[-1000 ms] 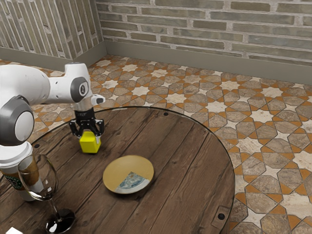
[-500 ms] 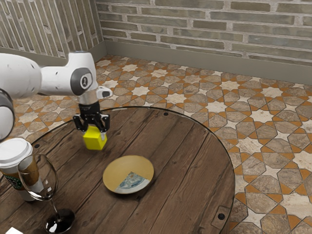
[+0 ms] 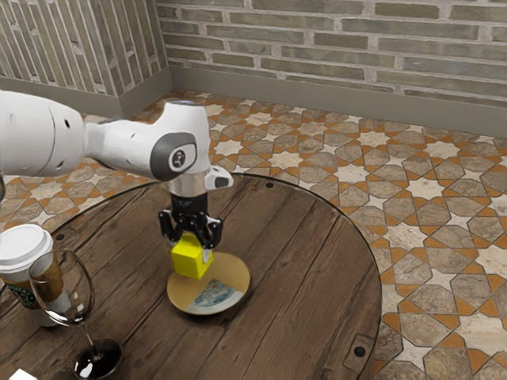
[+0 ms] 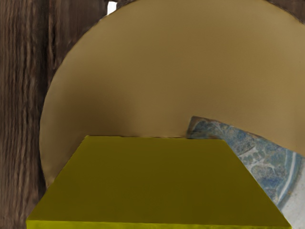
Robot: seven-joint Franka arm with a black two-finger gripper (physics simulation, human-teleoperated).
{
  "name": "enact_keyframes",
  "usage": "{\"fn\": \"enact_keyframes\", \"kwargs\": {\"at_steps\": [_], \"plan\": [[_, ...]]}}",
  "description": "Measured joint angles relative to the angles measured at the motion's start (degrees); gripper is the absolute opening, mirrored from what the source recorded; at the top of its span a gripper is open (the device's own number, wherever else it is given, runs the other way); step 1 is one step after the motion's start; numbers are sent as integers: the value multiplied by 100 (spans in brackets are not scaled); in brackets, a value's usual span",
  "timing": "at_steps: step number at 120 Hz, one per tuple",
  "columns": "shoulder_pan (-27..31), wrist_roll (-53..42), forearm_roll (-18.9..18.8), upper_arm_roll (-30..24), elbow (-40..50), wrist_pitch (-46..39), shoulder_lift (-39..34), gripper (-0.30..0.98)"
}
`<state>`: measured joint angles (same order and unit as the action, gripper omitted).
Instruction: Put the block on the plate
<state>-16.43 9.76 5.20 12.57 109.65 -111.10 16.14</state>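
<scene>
My black gripper (image 3: 192, 245) is shut on the yellow block (image 3: 188, 260), one finger on either side of it. In the exterior view the block covers the upper left part of the tan plate (image 3: 221, 273), which has a blue patterned wedge; whether it touches the plate I cannot tell. The wrist view has the block (image 4: 152, 181) large at the lower edge, with the plate (image 4: 167, 62) behind it and part of the blue wedge beside it.
On the exterior view's left stand a lidded coffee cup (image 3: 25, 257) and a wine glass (image 3: 62, 297). A white object (image 3: 22, 375) is at the bottom edge. The round wooden table (image 3: 309, 269) extends around the plate.
Holding the block throughout, my gripper has travelled toward the exterior view's right and nearer the camera, from beyond the plate to its edge area. The plate, cup and glass have stayed put.
</scene>
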Motion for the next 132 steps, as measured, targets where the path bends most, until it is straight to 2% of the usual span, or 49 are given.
{"fn": "enact_keyframes", "kwargs": {"at_steps": [24, 42, 58, 76, 112, 132], "plan": [[-415, 335, -9, -1, 144, -73, 20, 40], [-468, 539, -6, -3, 148, -131, 67, 40], [-469, 664, 0, -8, 124, -155, 76, 53], [-468, 771, -13, -9, 88, -138, 37, 61], [-400, 859, -51, -2, 62, 38, -344, 67], [-462, 816, -324, 31, -513, 305, -482, 68]]}}
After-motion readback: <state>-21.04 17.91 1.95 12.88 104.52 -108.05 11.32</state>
